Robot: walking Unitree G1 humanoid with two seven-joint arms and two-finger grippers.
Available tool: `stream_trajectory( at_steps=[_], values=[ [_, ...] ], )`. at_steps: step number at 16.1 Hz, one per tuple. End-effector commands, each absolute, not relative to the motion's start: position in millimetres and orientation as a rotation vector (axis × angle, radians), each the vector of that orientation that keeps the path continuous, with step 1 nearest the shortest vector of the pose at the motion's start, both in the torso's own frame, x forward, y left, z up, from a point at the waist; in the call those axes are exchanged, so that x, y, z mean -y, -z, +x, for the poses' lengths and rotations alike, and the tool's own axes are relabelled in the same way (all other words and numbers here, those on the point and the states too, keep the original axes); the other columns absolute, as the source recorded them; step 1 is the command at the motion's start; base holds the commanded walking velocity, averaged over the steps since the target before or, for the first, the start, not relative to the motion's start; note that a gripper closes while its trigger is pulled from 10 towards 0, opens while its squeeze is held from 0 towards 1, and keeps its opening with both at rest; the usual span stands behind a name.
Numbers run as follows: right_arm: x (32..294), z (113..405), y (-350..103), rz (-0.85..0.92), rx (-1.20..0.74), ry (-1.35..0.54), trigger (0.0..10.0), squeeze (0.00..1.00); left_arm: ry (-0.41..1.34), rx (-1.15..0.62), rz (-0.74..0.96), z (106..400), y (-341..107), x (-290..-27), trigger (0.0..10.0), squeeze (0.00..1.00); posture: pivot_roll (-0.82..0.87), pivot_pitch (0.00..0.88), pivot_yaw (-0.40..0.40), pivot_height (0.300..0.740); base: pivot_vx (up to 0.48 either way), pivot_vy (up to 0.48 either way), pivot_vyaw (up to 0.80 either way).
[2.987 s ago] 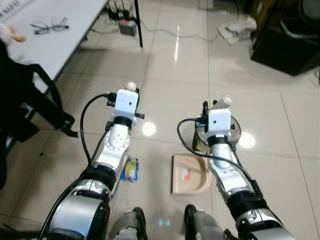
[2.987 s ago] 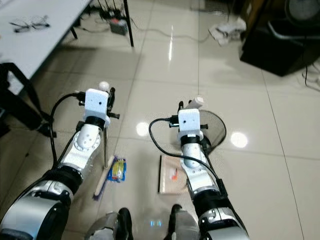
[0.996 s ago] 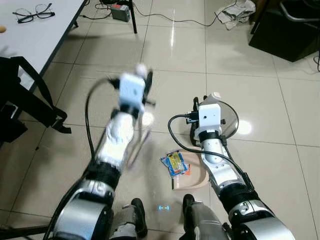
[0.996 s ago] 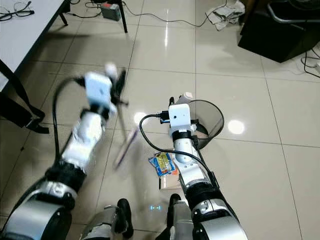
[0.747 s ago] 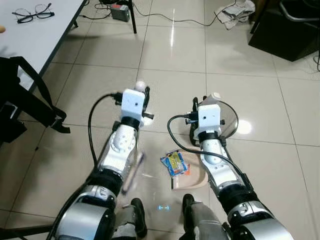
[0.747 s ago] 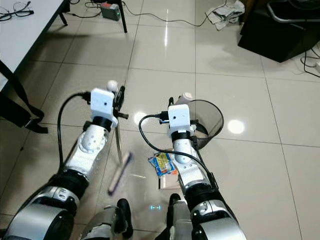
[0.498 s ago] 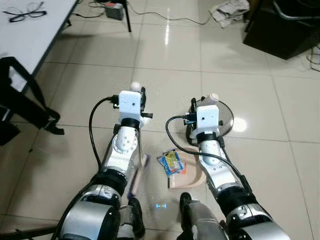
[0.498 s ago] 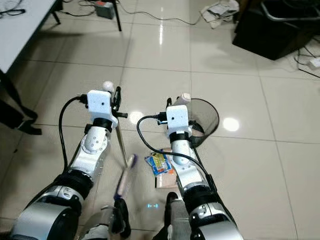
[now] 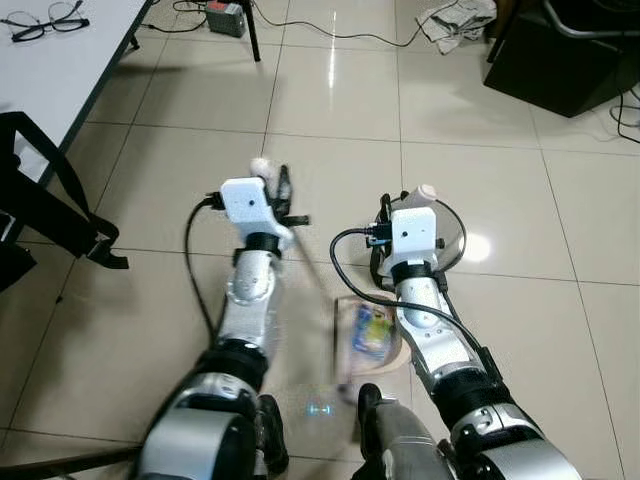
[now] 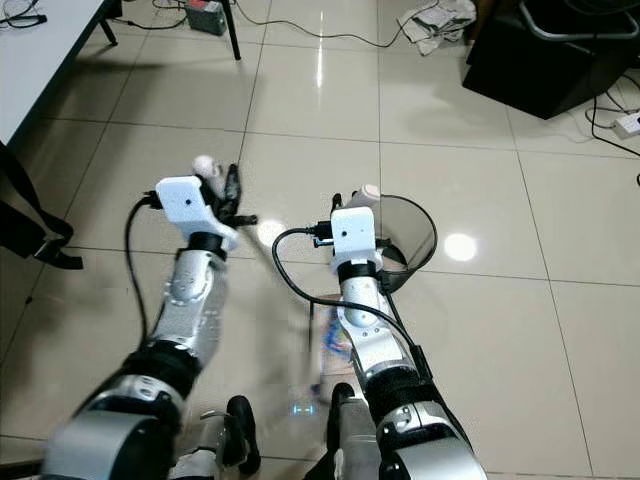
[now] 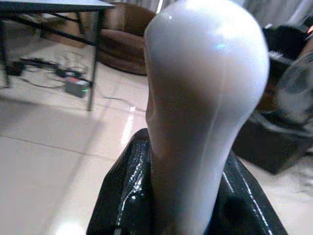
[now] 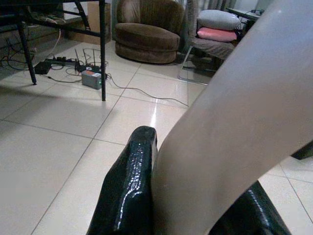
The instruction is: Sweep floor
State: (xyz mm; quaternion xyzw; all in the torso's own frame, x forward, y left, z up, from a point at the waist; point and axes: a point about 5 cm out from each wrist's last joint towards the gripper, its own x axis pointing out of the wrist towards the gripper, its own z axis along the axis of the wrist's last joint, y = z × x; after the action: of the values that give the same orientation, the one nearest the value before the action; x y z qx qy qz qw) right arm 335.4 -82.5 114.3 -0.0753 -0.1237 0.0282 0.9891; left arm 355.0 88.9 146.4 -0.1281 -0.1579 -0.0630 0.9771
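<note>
Lying in dustpan below right tool: wrapper

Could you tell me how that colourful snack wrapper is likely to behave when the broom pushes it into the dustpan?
The wrapper looks like thin, flat, crinkled film, so it is probably very light and floppy, and should slide easily on the glossy tiled floor. Being so light, it may flutter or skid rather than roll. It now lies on the beige dustpan, so a gentle push should probably suffice.

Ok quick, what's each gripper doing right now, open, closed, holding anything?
Left gripper: closed on the white broom handle.
Right gripper: closed on the pale dustpan handle.
</note>
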Motion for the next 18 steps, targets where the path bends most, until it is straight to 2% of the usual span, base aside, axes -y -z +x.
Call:
stream_trajectory(
  at_steps=[1, 3, 9, 15, 18],
  values=[
    [77.7, 327.7, -90.7, -0.122, 0.132, -0.074, 10.0, 0.00, 0.142, 0.339, -0.304, 353.1, -150.4, -88.4, 10.0, 0.00, -0.13, 0.294, 0.031, 0.740, 0.000, 0.000, 0.00],
    [78.2, 329.3, -91.3, -0.120, 0.129, -0.071, 10.0, 0.00, 0.184, 0.353, -0.329, 351.9, -155.3, -85.5, 10.0, 0.00, -0.12, 0.279, 0.034, 0.740, 0.000, 0.000, 0.00],
    [85.6, 336.8, -109.1, -0.032, 0.186, -0.042, 10.0, 0.00, 0.297, 0.357, -0.162, 350.7, -155.2, -93.2, 10.0, 0.00, -0.10, 0.215, 0.044, 0.740, 0.000, 0.000, 0.00],
    [93.5, 336.9, -129.3, 0.060, 0.252, -0.060, 10.0, 0.00, 0.328, 0.404, -0.096, 362.3, -186.0, -120.7, 10.0, 0.00, -0.07, 0.123, 0.068, 0.740, 0.000, 0.000, 0.00],
    [97.0, 336.6, -135.9, 0.080, 0.267, -0.067, 10.0, 0.00, 0.329, 0.445, -0.049, 369.0, -213.1, -148.6, 10.0, 0.00, -0.06, 0.083, 0.080, 0.740, 0.000, 0.000, 0.00]
  ],
)
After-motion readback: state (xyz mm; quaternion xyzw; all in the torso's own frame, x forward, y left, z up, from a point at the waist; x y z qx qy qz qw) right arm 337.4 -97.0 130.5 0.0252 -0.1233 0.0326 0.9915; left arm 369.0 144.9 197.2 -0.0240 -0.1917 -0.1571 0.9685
